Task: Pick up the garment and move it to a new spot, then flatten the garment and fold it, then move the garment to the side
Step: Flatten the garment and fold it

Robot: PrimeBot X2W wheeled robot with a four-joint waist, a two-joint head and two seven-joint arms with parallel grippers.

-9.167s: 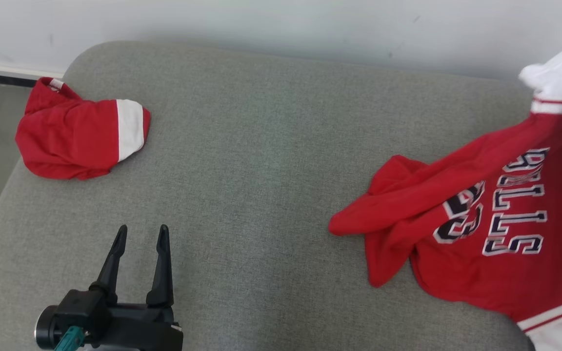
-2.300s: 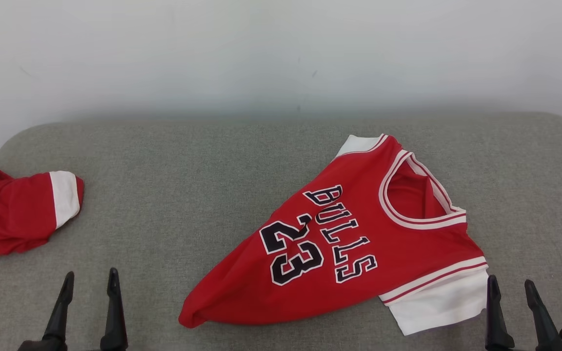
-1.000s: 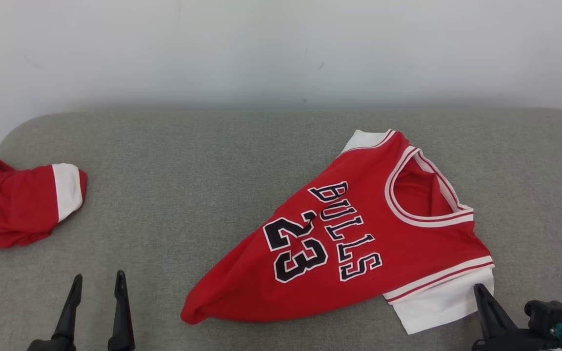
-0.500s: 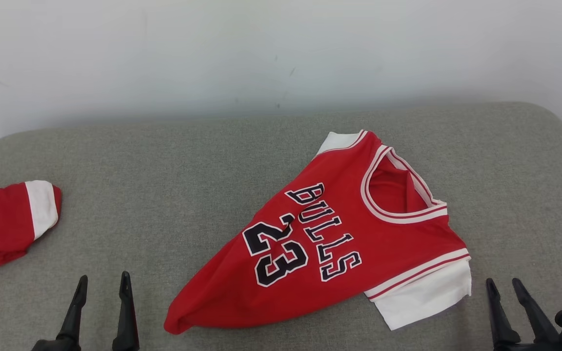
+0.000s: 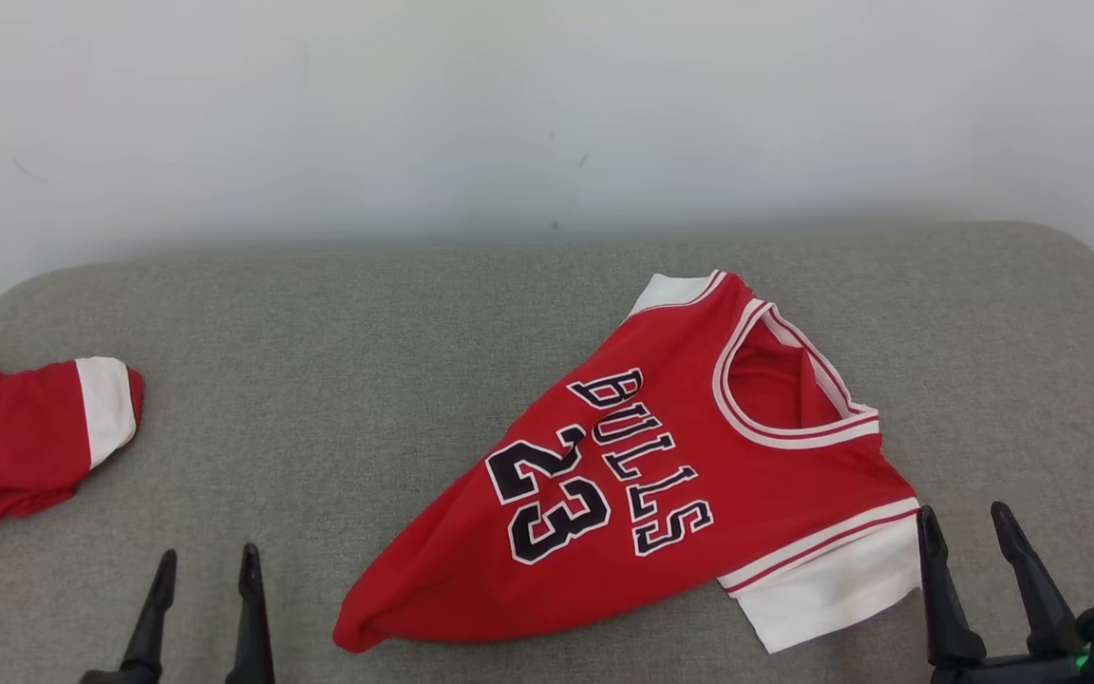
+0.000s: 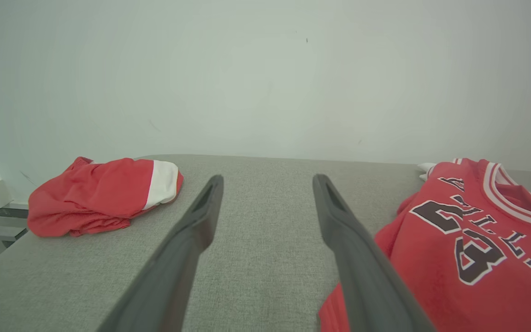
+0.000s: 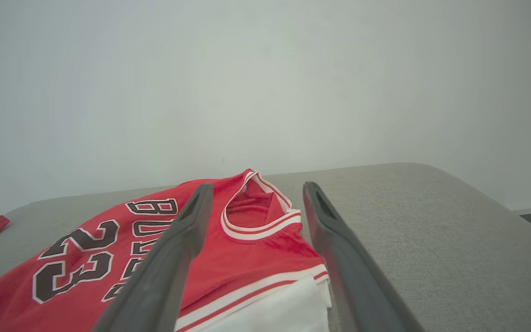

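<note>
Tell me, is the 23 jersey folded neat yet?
Not yet. The jersey lies bunched on the cushion, its bottom scrunched to a point.

garment (image 5: 661, 456) on cushion (image 5: 367, 380), right of centre | other cloth (image 5: 25, 442) at cushion's left edge | wall (image 5: 509, 104) behind

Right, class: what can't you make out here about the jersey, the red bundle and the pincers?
Red bundle: head view, cut off by the left edge; crumpled, so what garment it is can't be told.
Jersey: its underside is hidden by its own front; in the right wrist view a finger covers part of the lettering.
Left pincer and right pincer: head view, bodies cut off by the bottom edge.
</note>
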